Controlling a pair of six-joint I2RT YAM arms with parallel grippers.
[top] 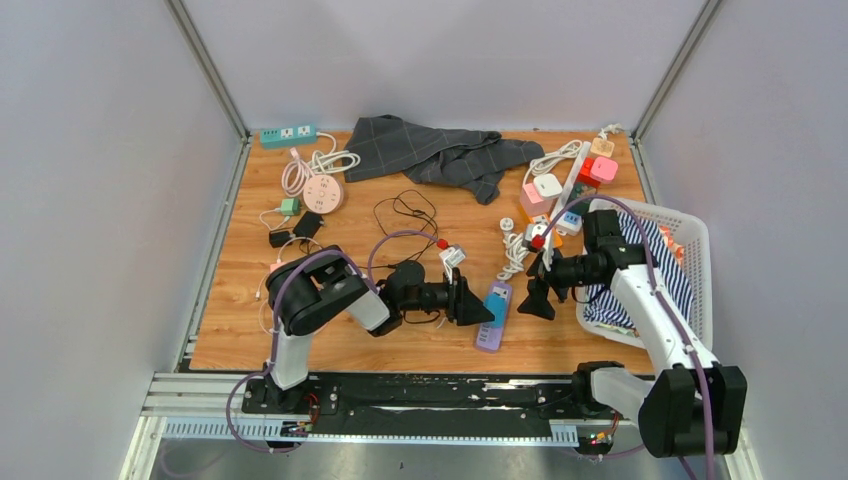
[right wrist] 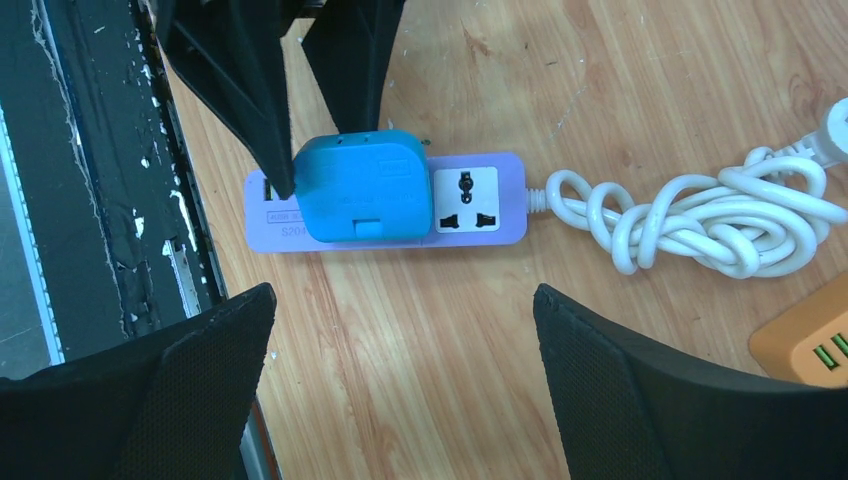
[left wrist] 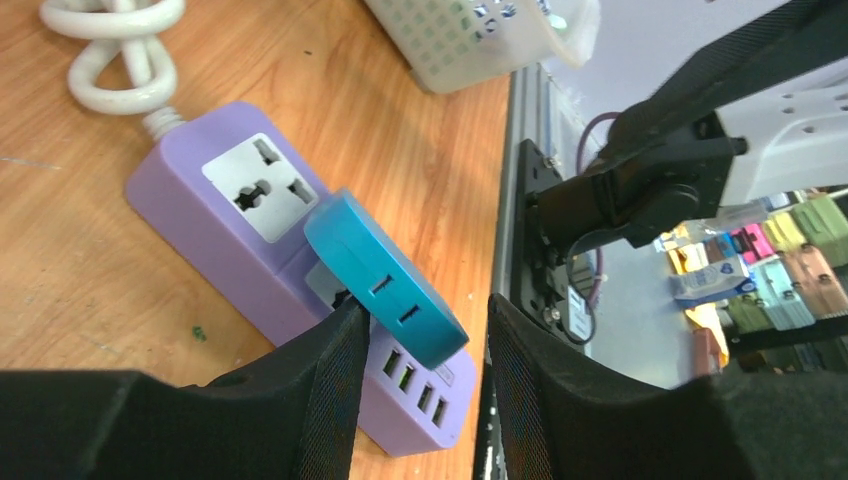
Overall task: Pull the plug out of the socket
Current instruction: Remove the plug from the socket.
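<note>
Socket strip (right wrist: 505,205) lies flat, long axis near-to-far, cord end far. Plug (right wrist: 360,188) sits tilted on it. Left tool (left wrist: 422,312), held level and partly open, straddles the plug without clamping. Right tool (right wrist: 400,300) hovers above, fully open.

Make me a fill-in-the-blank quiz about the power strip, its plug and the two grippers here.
The power strip is ___ in colour. The plug in it is ___. The left gripper straddles the plug, while the right gripper hangs wide ___. The strip's coiled cord is ___.
Missing words: purple, blue, open, white.
</note>
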